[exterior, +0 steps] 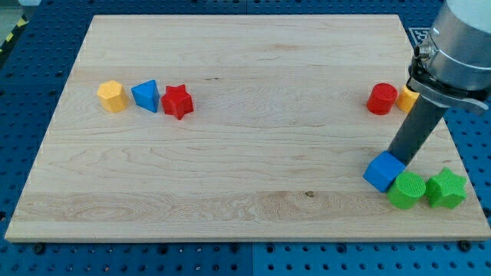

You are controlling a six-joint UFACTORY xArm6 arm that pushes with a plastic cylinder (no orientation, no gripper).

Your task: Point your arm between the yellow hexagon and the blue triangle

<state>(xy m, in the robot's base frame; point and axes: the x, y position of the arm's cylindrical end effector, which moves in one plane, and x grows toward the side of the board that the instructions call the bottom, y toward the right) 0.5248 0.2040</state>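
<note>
At the view's left on the wooden desk (pixel 245 69) we see a row: yellow hexagon (pixel 112 96), blue triangle (pixel 146 96) just beside it, and a red star (pixel 177 101) touching the triangle. We have no claw, only a dark rod; my tip (pixel 398 160) sits far off at the view's lower right, against a blue cube (pixel 383 172). Beside the cube lie a green cylinder (pixel 406 190) and green star (pixel 446 188). Higher up sit a red cylinder (pixel 381 99) and an orange block (pixel 407 99), partly hidden.
</note>
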